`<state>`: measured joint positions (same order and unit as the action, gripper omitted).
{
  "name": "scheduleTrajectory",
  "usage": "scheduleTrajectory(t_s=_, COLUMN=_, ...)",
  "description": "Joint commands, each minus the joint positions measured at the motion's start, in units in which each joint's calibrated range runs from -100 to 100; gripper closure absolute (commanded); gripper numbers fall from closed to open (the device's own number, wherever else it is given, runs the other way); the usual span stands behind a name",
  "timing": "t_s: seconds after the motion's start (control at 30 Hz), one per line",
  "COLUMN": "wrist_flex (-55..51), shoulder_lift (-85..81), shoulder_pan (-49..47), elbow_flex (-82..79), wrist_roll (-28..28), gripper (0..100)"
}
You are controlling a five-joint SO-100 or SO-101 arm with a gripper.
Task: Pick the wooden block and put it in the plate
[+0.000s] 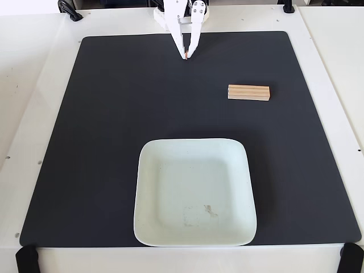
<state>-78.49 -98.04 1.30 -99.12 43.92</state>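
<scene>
The wooden block [248, 92] is a small light-tan grooved bar lying crosswise on the black mat, right of centre in the fixed view. The plate [149, 187] is a large pale mint-white square dish with faint scuffs, sitting at the near middle of the mat with nothing in it. My white gripper [186, 56] hangs at the far edge of the mat, tips pointing down and meeting, holding nothing. It is well to the left of and behind the block, far from the plate.
A black mat [102, 125] covers most of the white table [34, 85]. Black clamps sit at the near corners [25, 260] and cables at the far left corner [67, 8].
</scene>
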Motion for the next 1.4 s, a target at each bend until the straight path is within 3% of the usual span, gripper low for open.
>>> scheduleTrajectory(t_s=0.0, wrist_flex=-0.30, shoulder_lift=0.25, shoulder_pan=0.15, elbow_flex=-0.25, wrist_roll=-0.14, gripper=99)
scheduleTrajectory(t_s=0.57, wrist_flex=-0.57, shoulder_lift=0.42, shoulder_pan=-5.22, elbow_flex=2.45, wrist_roll=0.28, gripper=99)
scheduleTrajectory(t_s=0.73, wrist_flex=-2.78, shoulder_lift=5.25, shoulder_pan=-11.72, elbow_flex=13.61, wrist_roll=-0.09, gripper=99)
scheduleTrajectory(t_s=1.03, wrist_flex=-2.95, shoulder_lift=32.62, shoulder_pan=-21.01, elbow_flex=45.01, wrist_roll=-0.41, gripper=99)
scheduleTrajectory(t_s=1.13, wrist_flex=-2.95, shoulder_lift=41.52, shoulder_pan=-23.59, elbow_flex=54.81, wrist_roll=-5.54, gripper=99)
scheduleTrajectory(t_s=1.37, wrist_flex=-2.95, shoulder_lift=61.94, shoulder_pan=-25.83, elbow_flex=75.68, wrist_roll=-23.37, gripper=99)
